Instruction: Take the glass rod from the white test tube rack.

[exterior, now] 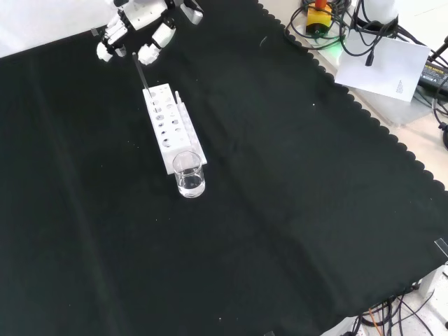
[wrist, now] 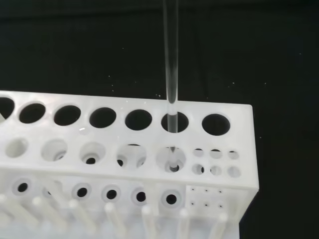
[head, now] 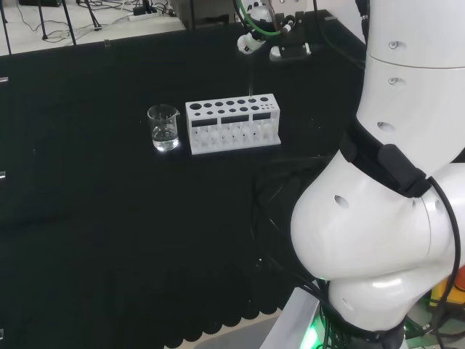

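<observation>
Rod (wrist: pixel 171 64) stands upright in the rack (wrist: pixel 124 149), its top between the hand's open fingers, rack at 6 o'clock below.

Black-clothed bench (exterior: pixel 294 210): white rack (exterior: pixel 173 133), glass beaker (exterior: pixel 189 175) close beside it.

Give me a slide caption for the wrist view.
Glass rod standing upright through a hole near one end of the white rack, black cloth behind.

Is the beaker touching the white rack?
No. In the head view a thin dark gap separates beaker and rack; in the front view they overlap only by perspective.
</observation>
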### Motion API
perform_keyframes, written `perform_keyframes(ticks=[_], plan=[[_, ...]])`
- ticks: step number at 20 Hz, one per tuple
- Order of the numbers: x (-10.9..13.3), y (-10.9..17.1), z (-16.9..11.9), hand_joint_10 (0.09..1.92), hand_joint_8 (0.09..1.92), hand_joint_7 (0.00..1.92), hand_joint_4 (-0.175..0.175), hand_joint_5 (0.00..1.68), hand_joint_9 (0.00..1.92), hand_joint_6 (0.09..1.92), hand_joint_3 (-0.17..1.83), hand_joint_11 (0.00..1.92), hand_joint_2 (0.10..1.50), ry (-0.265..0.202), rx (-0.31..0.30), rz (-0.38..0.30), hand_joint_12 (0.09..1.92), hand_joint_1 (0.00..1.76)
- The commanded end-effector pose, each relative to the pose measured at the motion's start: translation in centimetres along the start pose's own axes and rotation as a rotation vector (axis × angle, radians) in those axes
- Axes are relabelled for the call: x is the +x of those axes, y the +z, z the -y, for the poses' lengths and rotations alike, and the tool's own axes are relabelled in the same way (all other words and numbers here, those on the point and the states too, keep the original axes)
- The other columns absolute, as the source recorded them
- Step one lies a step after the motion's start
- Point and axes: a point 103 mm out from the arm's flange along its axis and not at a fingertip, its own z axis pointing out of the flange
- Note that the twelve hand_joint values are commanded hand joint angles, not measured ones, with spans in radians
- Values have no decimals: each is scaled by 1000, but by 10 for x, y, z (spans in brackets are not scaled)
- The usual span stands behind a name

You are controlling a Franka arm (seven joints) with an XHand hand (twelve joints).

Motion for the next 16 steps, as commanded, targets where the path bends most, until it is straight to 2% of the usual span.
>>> perform_keyframes(ticks=[1,3,4,7,10,16], plan=[[1,2,0,1012,1020,547,-175,300,739,87,-175,582,1364,-4,-19,15,1336,554],[0,2,-1,1028,1028,619,-175,400,798,116,-175,665,1366,0,-23,7,1318,569],[-1,3,-1,1034,1030,661,-175,427,835,188,-175,705,1367,-1,-31,0,1313,576],[-2,4,-1,1065,1046,792,-175,400,948,575,-175,831,1365,-9,-51,-3,1290,616],[0,5,0,1107,1070,921,-175,412,1069,817,-175,977,1361,-19,-67,5,1271,670],[3,3,3,1125,1094,1026,-175,471,1176,940,-175,1112,1357,-30,-72,14,1264,754]])
